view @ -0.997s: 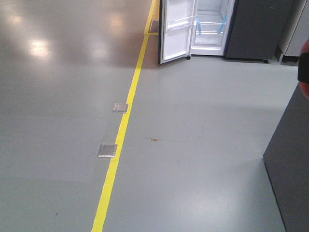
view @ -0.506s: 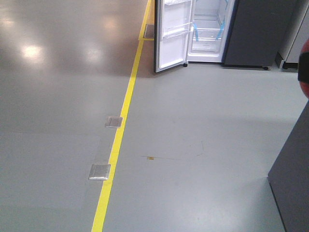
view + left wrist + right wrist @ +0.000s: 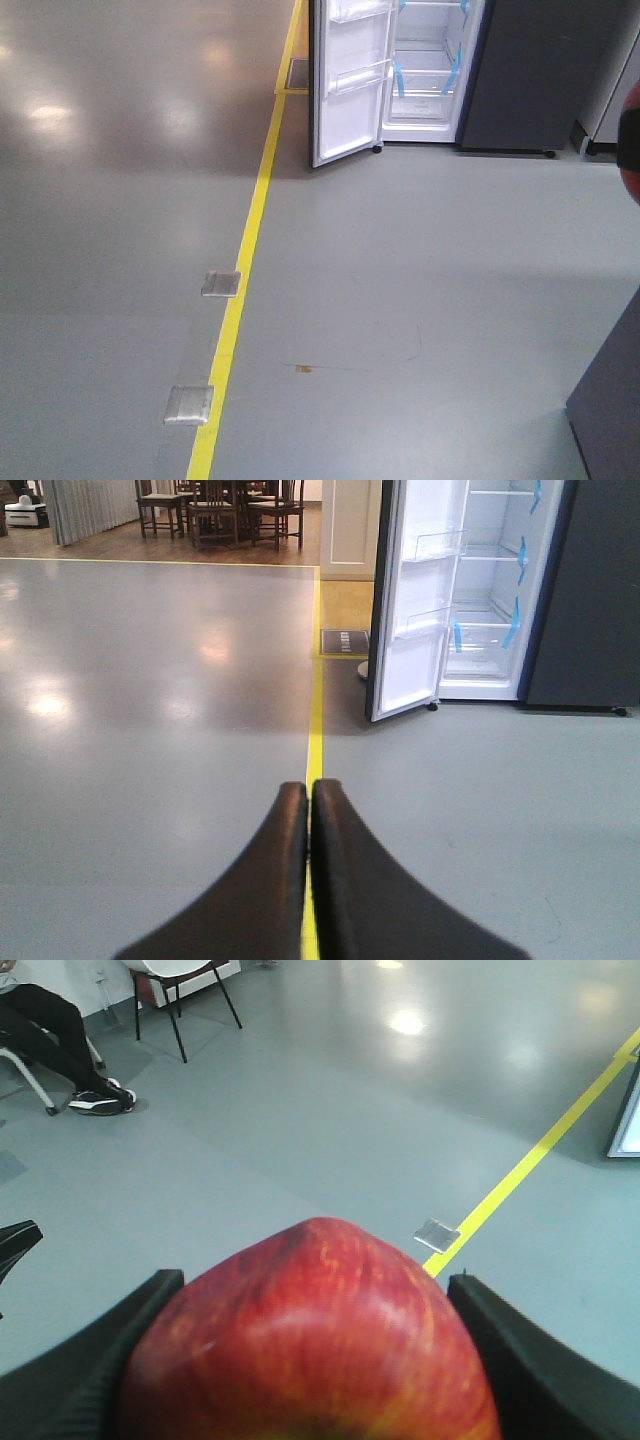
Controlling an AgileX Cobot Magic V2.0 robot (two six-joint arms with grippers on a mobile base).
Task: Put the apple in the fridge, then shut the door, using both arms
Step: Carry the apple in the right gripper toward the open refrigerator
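Apple [image 3: 310, 1350] clamped in right gripper [image 3: 315, 1282]; left gripper [image 3: 308, 795] clenched, empty. Fridge [image 3: 425, 60] well ahead of both, open, door [image 3: 345, 110] swung out leftward.

Glossy apple [image 3: 310, 1350] between matt black fingers [image 3: 545, 1370]; smooth, sheeny floor [image 3: 450, 250] with brushed-metal plates [image 3: 221, 284].

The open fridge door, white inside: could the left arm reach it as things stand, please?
Probably not: the shut black left gripper sits far short of the white-lined door, only grey floor between.
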